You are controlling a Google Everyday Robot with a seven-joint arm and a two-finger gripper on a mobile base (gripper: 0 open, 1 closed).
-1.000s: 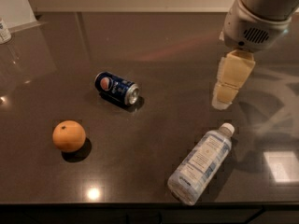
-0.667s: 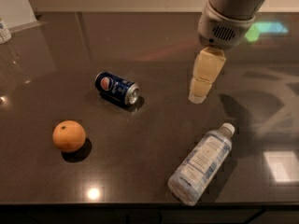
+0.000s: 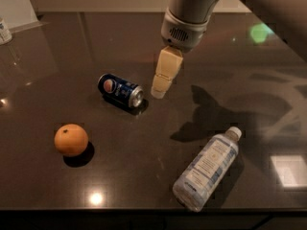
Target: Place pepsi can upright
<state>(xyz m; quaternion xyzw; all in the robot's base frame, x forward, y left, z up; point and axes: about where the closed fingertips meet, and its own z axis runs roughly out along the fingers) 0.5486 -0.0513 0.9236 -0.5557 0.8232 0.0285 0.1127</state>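
Camera view: gripper [image 3: 159, 92] beside pepsi can [image 3: 119, 91]

can [image 3: 120, 91] lies on its side on the tabletop [image 3: 249, 66]; pincer [image 3: 159, 93] sits just beside its silver end, on the right, apart from it; arm housing [image 3: 187, 18] above that leaves the approach from the back open; bare tabletop behind, left and in front of the can; orange [image 3: 71, 139] well apart, front-left; bottle [image 3: 206, 169] on its side, well apart, front-right, cap toward the middle; wide open lane between orange and bottle; back-right quarter open too
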